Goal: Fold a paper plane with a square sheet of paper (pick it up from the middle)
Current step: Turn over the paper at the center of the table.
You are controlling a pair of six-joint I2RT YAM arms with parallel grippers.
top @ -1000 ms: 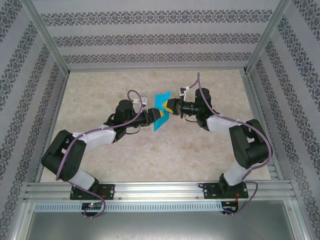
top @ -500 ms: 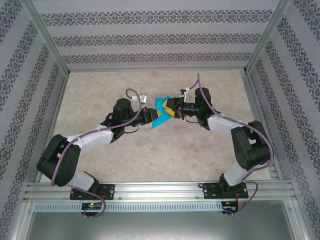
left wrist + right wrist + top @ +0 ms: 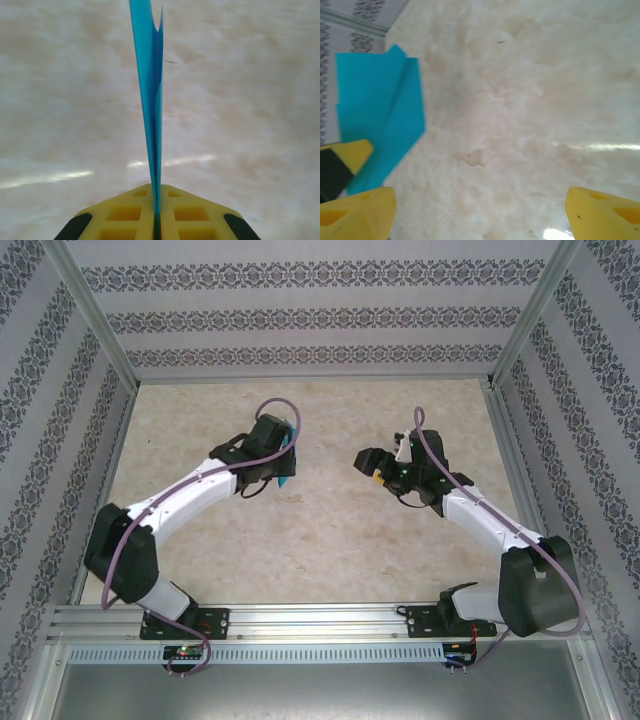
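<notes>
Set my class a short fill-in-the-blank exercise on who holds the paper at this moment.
The left gripper pinches the folded paper, whose colour is ____.
The right gripper stands ____, gripping nothing.
In the right wrist view, the folded paper shows near the picture's ____ edge.
Missing words: blue; open; left.

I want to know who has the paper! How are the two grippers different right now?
The left gripper is shut on the blue paper; the right gripper holds nothing. The left gripper's jaws are pressed together; the right gripper's stand wide apart. Both have yellow fingers.
</notes>
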